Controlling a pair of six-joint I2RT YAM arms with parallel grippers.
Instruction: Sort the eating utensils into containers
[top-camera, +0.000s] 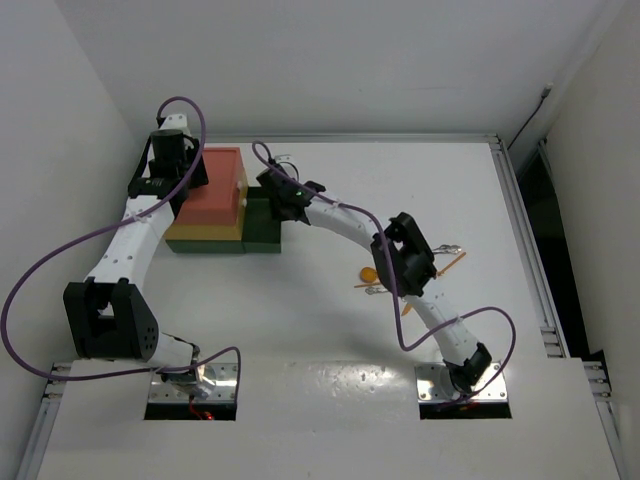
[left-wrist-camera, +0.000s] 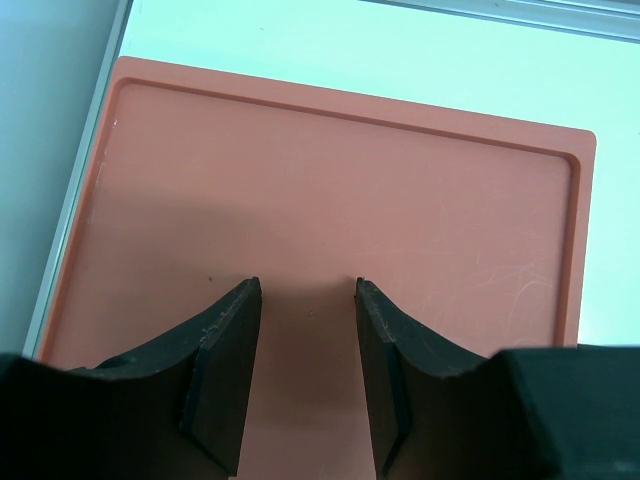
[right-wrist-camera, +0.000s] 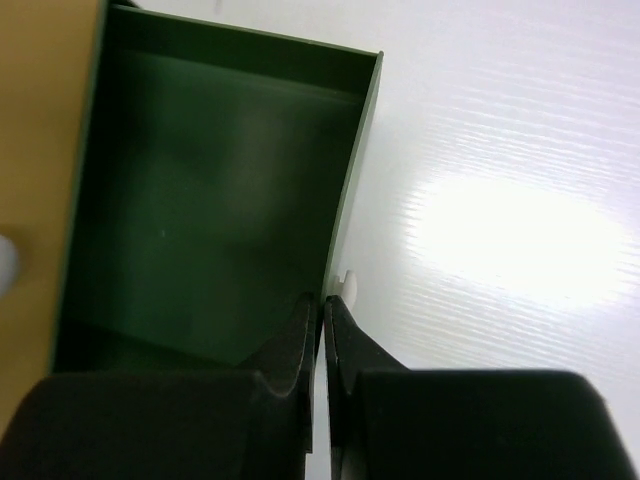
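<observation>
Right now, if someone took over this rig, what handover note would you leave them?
Left hand: open and empty, over the red-orange top drawer.
Right hand: shut at the outer wall of the green drawer, which is pulled out. It carries no utensil.
Utensils: loose on the table, right of the drawers in the top view.
Done: green drawer is open, and the part in view is empty.
Left: every utensil in view needs sorting.
</observation>
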